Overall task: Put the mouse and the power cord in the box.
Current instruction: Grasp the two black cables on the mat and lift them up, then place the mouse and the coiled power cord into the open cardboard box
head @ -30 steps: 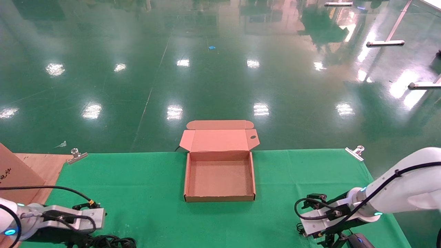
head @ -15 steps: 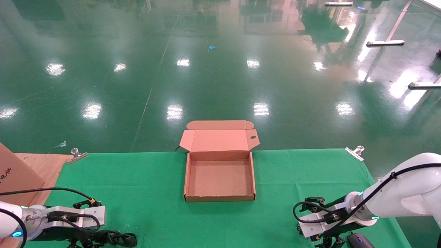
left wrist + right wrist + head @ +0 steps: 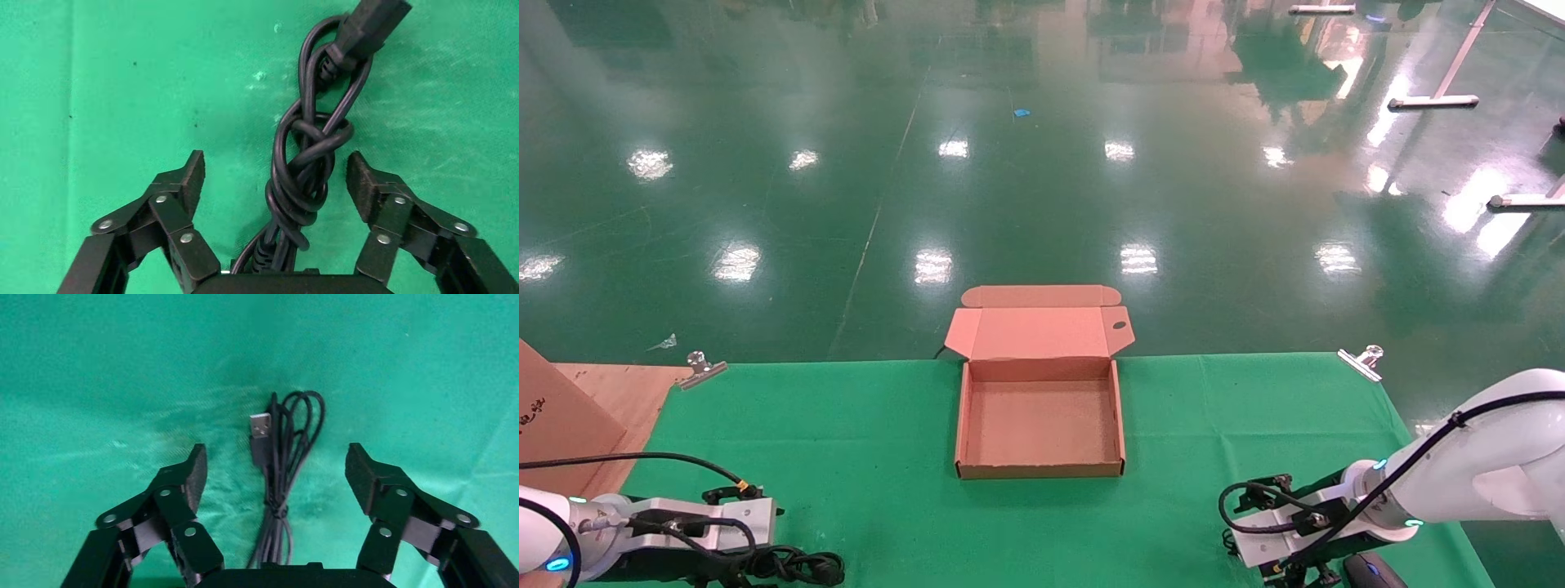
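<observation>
Black rubbery cable is what we're dealing with on both sides, so here's how it looks to us. Our left gripper [image 3: 275, 177] is spread wide and grasping nothing, with the power cord [image 3: 306, 165] lying right between its fingers [image 3: 190, 180], knotted bundle in the middle and the chunky plug pointing away past the tips. Our right gripper [image 3: 275, 471] is also spread wide and empty, straddling the mouse's thin USB cable, which is coiled and tied. The mouse [image 3: 1369, 570] itself sits just beside that gripper on its outer side, barely peeking in at the edge of the head view. The box [image 3: 1039, 469] is well ahead of both grippers, between them, lid folded back and nothing inside yet.

Handling-wise, we'd guess the power cord is the heavier one, floppy but bulky. Pinching it across the twisted knot looks best, since the loops are bunched there and shouldn't slip out. Grab near the plug and the rest would likely dangle and swing.

The mouse worries us more. Its shell looks smooth and rounded, probably slippery, and the light cable will trail behind. Lifting it by the thin coil means the mouse hangs and may catch the box wall. Squeezing its sides seems safer.
</observation>
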Motion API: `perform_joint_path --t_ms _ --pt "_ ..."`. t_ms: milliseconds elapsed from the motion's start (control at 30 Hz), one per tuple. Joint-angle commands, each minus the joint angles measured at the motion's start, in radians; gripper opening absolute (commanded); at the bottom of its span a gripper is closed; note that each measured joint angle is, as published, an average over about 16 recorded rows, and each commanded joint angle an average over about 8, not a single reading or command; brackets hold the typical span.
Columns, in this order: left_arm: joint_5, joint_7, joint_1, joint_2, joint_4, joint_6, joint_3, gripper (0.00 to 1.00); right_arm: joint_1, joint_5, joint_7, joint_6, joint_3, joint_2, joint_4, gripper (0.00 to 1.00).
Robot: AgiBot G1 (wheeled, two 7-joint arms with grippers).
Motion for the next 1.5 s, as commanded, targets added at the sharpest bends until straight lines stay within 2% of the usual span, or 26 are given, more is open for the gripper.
perform_joint_path --t_ms 33,1000,1167,1500 --pt "-0.003 0.005 -0.002 0.000 0.003 0.004 -0.002 0.00 0.003 0.000 -0.004 0.004 0.000 -0.001 -0.006 0.00" --pt "-0.001 0.052 -0.009 -0.008 0.024 0.100 0.000 0.00 0.007 0.028 -0.042 -0.015 0.020 0.002 -0.033 0.00" --pt "0.000 0.058 -0.030 -0.017 0.021 0.155 0.001 0.00 0.023 0.040 -0.050 -0.049 0.028 0.016 -0.033 0.00" --pt "0.001 0.069 -0.102 -0.041 0.014 0.343 0.002 0.00 0.089 0.075 -0.074 -0.144 0.052 0.060 -0.025 0.00"
